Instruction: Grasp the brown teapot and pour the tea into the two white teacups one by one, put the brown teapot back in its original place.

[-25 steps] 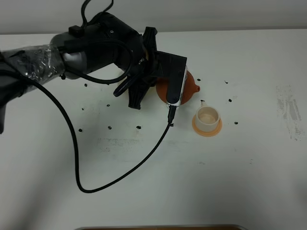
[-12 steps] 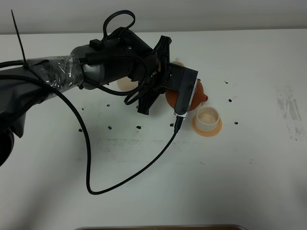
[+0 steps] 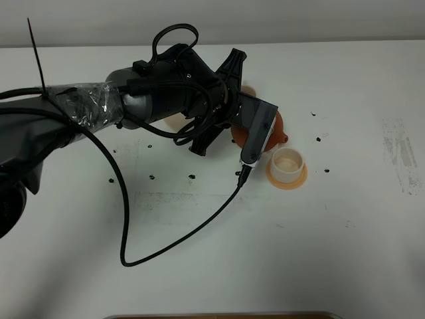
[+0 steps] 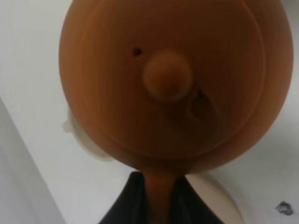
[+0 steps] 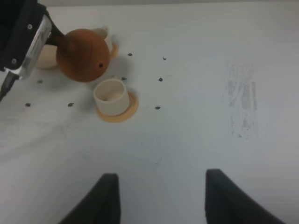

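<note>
Left wrist view, left hand clasps brown teapot, exterior shows teacup, right hand released

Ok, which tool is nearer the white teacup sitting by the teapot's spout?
Left. The left tool holds the brown teapot right beside that teacup; the right tool hangs open over the table, well away from it.

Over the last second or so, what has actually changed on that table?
The left gripper, clamped on the handle of the brown teapot, carried it to the right and a little nearer the camera, so the spout now sits beside the white teacup. The cream saucer, hidden by the arm before, now peeks out. The teacup and its orange coaster have not moved.
</note>
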`<state>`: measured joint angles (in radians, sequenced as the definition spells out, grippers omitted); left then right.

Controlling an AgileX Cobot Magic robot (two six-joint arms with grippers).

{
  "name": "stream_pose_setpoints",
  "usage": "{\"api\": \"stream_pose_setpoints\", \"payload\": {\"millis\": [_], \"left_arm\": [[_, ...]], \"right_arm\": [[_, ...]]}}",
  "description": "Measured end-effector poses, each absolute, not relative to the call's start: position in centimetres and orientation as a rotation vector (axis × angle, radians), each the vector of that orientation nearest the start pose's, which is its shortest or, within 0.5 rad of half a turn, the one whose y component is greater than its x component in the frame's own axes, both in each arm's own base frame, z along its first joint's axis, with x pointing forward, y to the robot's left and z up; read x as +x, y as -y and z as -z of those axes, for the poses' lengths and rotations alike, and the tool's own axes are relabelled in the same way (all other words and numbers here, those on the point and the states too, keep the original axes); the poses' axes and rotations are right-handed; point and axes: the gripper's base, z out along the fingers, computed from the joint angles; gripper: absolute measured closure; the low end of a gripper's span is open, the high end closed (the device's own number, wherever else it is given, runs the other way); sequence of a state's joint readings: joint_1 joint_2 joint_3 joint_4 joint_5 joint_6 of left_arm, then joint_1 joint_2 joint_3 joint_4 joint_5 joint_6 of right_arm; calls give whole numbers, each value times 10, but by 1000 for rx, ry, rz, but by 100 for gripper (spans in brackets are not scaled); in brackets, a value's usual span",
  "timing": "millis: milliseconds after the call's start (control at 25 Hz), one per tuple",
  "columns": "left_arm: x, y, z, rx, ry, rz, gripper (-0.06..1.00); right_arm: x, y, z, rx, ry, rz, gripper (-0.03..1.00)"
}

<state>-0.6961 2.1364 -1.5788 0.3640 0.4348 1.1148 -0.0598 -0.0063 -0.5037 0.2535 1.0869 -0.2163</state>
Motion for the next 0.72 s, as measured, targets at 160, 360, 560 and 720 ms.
{"api": "stream_pose_setpoints", "payload": {"millis": [160,360,560,720], "left_arm": [[373,295,-177,2184,-1227,-531,82],[369,303,-173,2203,-1170,-547,82],[369,306,-172,2226,-1112,-584,82],[369,306,-173,2251,-1062,-628,82]], "right_arm": [[-8,-21,-278,-176,-2029,-131,53],[-8,-21,-278,-176,-2029,-131,53],[-8,-21,-278,-176,-2029,-131,53],[-8,-21,-278,-176,-2029,-131,53]]}}
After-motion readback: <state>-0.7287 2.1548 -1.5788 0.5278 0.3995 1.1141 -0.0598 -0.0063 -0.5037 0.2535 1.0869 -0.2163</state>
